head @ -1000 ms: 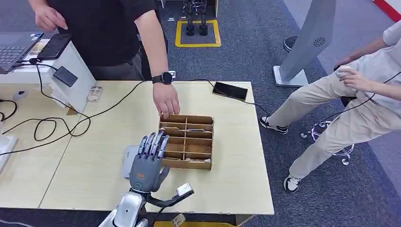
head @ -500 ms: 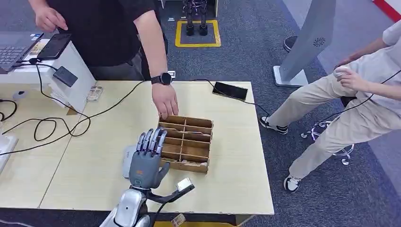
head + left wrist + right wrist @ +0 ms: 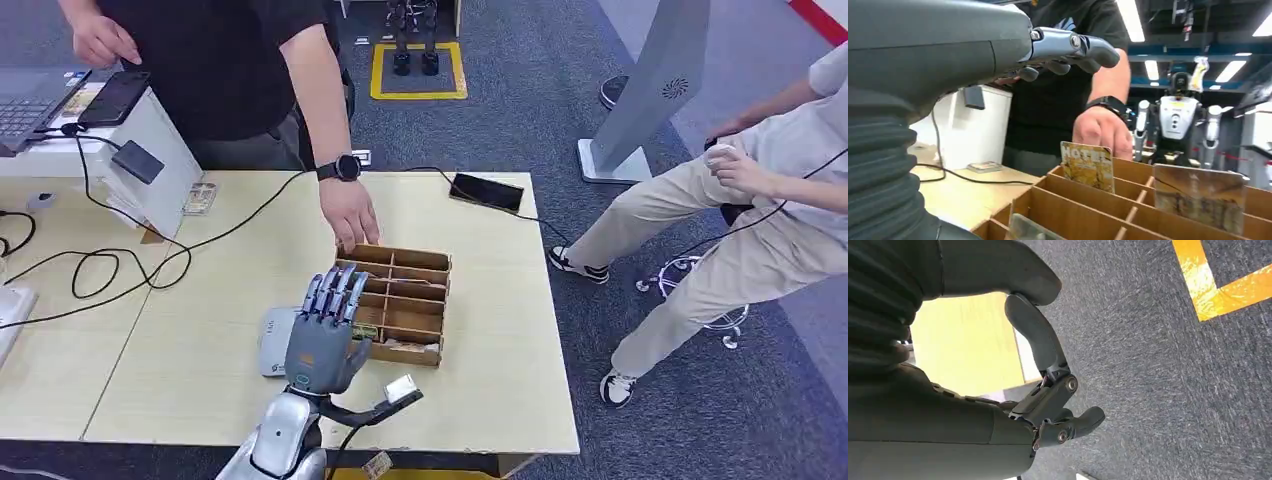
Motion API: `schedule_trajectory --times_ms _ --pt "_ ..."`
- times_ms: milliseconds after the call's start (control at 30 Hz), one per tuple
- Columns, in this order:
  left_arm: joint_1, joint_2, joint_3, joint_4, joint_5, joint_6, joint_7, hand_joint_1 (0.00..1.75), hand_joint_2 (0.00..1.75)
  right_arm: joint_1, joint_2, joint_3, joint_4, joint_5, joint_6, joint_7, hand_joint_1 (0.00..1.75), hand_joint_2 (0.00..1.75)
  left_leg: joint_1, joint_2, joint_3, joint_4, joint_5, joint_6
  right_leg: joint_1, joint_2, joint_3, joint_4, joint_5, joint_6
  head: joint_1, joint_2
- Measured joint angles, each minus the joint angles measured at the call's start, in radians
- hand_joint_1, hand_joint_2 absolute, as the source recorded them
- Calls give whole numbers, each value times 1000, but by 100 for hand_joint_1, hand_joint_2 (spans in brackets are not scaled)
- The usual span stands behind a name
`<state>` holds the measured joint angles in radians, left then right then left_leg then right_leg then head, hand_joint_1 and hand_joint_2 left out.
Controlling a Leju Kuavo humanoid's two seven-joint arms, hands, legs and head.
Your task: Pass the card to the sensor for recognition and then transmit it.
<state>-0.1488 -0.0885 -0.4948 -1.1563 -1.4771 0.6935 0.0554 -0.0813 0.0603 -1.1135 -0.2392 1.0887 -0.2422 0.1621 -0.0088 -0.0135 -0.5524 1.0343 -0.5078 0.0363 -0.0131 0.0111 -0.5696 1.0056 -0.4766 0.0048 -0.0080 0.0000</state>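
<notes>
A cardboard divider box [image 3: 412, 300] sits mid-table. Cards stand upright in its compartments: a golden card printed HOTEL [image 3: 1088, 165] and a brownish card [image 3: 1199, 197]. My left hand [image 3: 325, 335] hovers over the box's near-left corner with its fingers [image 3: 1068, 47] stretched out above the cards, holding nothing. A flat grey reader [image 3: 270, 342] lies on the table just left of that hand, partly hidden by it. My right hand [image 3: 1048, 390] hangs beside the table over the carpet, fingers loosely bent and nothing in it.
A person in black stands behind the table with a hand [image 3: 350, 215] on the box's far edge. A white box [image 3: 160, 150] bearing a small black device, cables [image 3: 120, 270] and a phone [image 3: 487, 192] share the table. A seated person [image 3: 760, 210] is at right.
My left hand has moved slightly right and forward, so its fingers now reach over the box's left compartments. The person's hand stays on the far edge.
</notes>
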Motion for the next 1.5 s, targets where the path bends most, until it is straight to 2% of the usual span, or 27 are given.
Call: schedule_trajectory --times_ms 33,233,267,300,333,467,567,667,933,1433,1500 --pt "-1 0 0 14 1 0 -21 0 175 0 0 0 0 2 0 2 0 175 0 0 0 0 0 0 0 0 0 0 0 0 0 0" --pt "-1 0 0 42 3 0 -54 0 175 0 0 0 1 9 0 3 0 175 0 0 0 0 0 0 0 0 0 0 0 0 0 0" --pt "-1 -1 0 48 3 0 -60 84 175 0 0 0 2 10 1 1 0 175 0 0 0 0 0 0 0 0 0 0 0 0 0 0" --pt "-3 -1 0 56 3 0 -66 159 175 0 0 0 2 10 3 0 0 175 0 0 0 0 0 0 0 0 0 0 0 0 0 0" --pt "-6 -1 0 66 3 0 -75 175 175 -1 0 0 2 11 4 0 0 175 0 0 0 0 0 0 0 0 0 0 0 0 0 0" --pt "-20 -5 -1 117 3 0 -69 175 175 -2 0 3 2 9 11 -3 0 175 0 0 0 0 0 0 0 0 0 0 0 0 0 0" --pt "-36 -7 -3 173 2 0 -60 161 175 -3 -3 5 3 7 11 -8 0 175 0 0 0 0 0 0 0 0 0 0 0 0 0 0" --pt "-60 -6 -17 243 3 3 -49 175 175 -4 -6 7 3 7 11 -3 0 175 0 0 0 0 0 0 0 0 0 0 0 0 0 0" --pt "-111 -6 -35 353 2 13 -44 175 175 -6 -8 8 3 6 11 -3 0 175 0 0 0 0 0 0 0 0 0 0 0 0 0 0" --pt "-137 -10 -47 391 2 13 -31 175 175 -10 -8 8 3 1 11 -9 0 175 0 -1 3 0 0 0 0 -1 4 0 0 0 0 0" --pt "-137 -10 -53 391 3 14 -29 166 175 -10 -8 8 3 0 11 -9 0 175 0 -1 3 0 0 0 0 -1 4 0 0 0 0 0"
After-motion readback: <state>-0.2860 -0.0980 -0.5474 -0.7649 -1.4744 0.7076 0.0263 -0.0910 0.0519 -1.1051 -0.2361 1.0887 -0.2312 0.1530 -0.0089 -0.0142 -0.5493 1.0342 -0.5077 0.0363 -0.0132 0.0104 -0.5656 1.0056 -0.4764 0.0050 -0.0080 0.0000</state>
